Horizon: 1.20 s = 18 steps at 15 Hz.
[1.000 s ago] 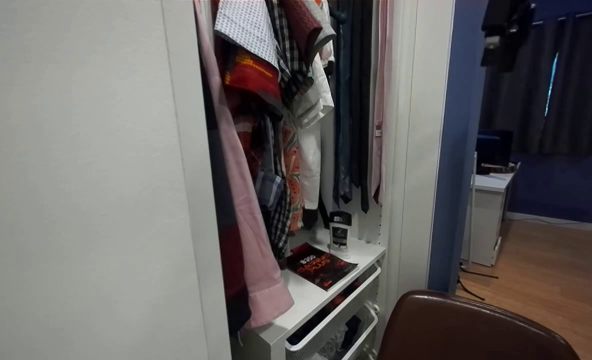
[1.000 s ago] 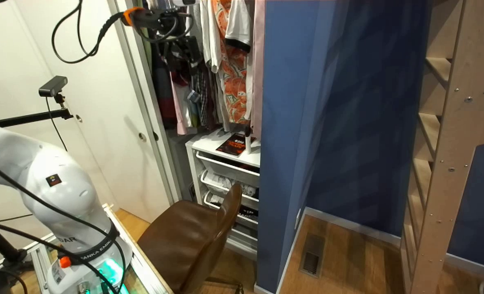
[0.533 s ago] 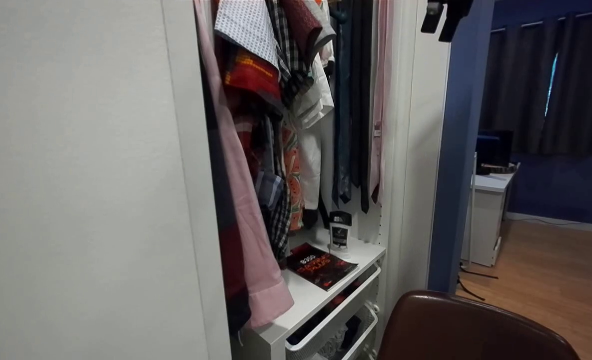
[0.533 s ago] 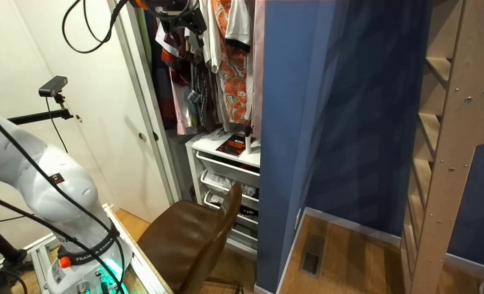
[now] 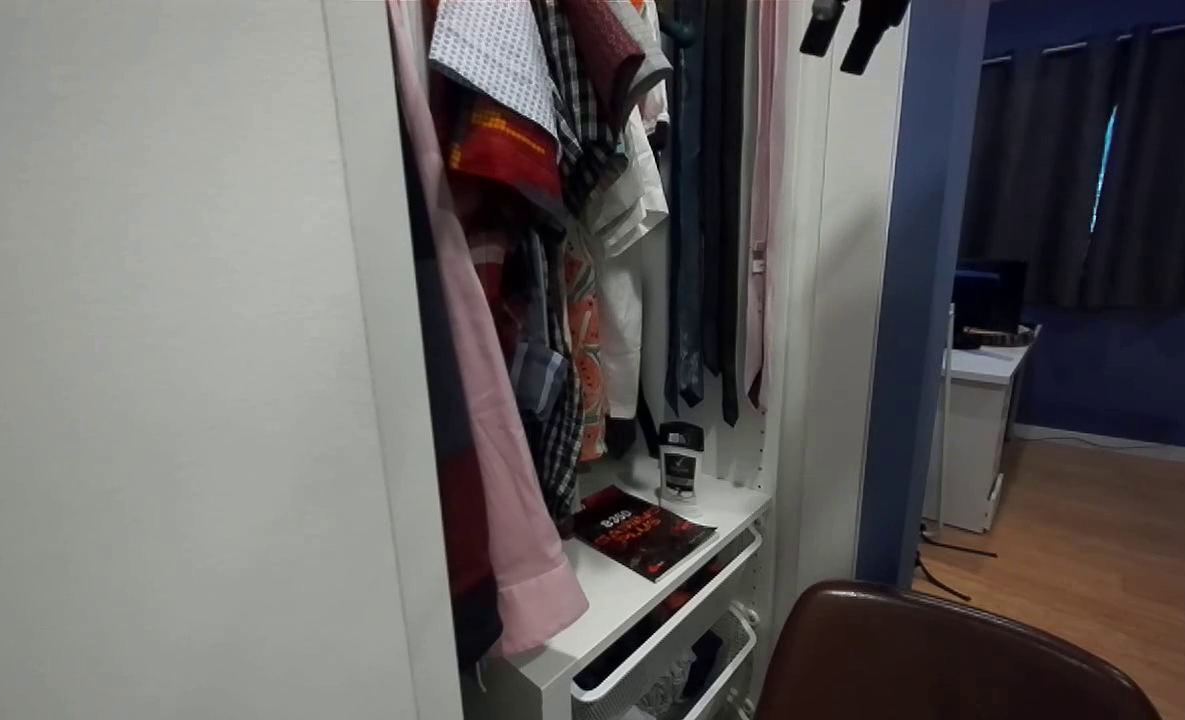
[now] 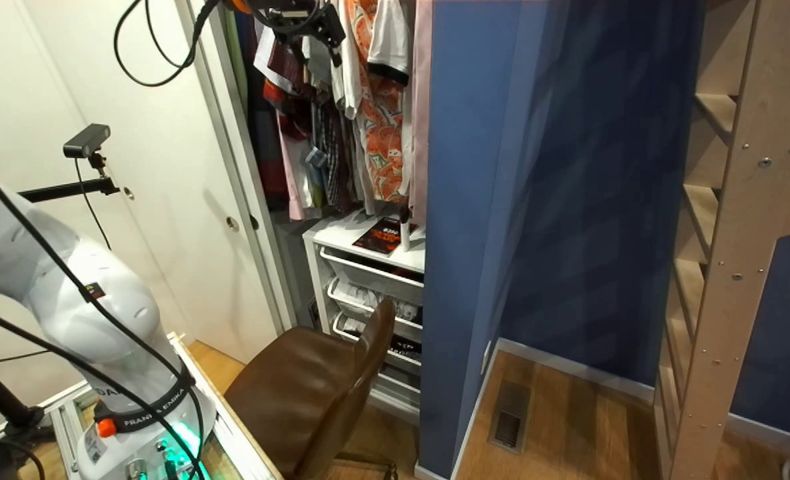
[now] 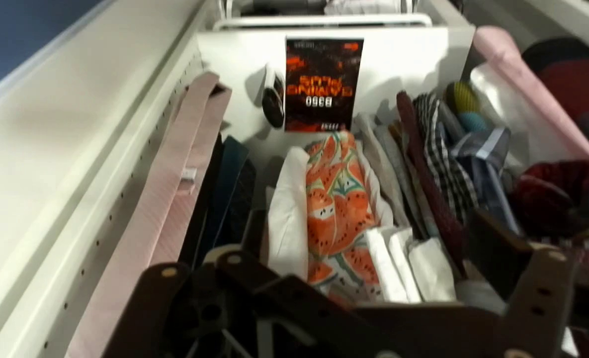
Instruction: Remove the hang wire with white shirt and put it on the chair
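The white shirt (image 6: pixel 389 41) with a dark cuff hangs in the closet among other clothes; its upper part is cut off. Its white cloth also shows in an exterior view (image 5: pixel 624 320) and probably in the wrist view (image 7: pixel 288 219), beside a watermelon-print garment. The hang wire is out of view. The dark brown chair (image 6: pixel 295 373) stands before the drawers; its curved back (image 5: pixel 952 660) shows too. My gripper (image 7: pixel 374 238) is open, its fingers wide apart with nothing held between them. It is high at the closet opening, at the top edge in both exterior views (image 5: pixel 845 35) (image 6: pixel 318 50).
A white drawer unit (image 6: pixel 375 275) bears a dark booklet (image 5: pixel 642 532) and an upright stick container (image 5: pixel 680 470). Ties (image 5: pixel 717 220) hang by the closet side wall. A pink sleeve (image 5: pixel 512 520), a sliding door (image 5: pixel 172 350) and a blue wall corner (image 6: pixel 468 200) flank the opening.
My gripper has risen and moved toward the hanging clothes: leftward and up in an exterior view, rightward and up in another. The clothes and chair have not visibly moved.
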### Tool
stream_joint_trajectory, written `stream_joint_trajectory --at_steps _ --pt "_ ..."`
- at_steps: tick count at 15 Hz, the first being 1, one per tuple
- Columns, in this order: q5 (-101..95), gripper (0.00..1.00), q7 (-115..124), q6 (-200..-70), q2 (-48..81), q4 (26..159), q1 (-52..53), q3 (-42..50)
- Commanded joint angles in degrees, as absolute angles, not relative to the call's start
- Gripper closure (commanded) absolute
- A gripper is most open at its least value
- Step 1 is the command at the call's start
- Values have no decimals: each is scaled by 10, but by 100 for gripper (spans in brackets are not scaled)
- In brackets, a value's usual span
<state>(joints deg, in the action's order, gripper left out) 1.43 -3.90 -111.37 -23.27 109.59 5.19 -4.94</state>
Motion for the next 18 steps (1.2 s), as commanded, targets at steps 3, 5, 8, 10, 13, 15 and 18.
stream_joint_trajectory --at_steps 3,5,8,10,13,15,18 --pt "25 0 -23 -1312 -147 1020 58 -56" --pt "25 0 -36 -1387 -114 991 63 -58" --pt "25 0 -51 -1456 -63 940 67 -61" --pt "32 0 -70 -1482 -32 907 72 -60" --pt "16 0 -52 -1476 -48 932 68 -62" --pt "16 0 -55 -1478 -39 921 68 -62" --pt "-27 0 -21 -1517 -13 894 53 -55"
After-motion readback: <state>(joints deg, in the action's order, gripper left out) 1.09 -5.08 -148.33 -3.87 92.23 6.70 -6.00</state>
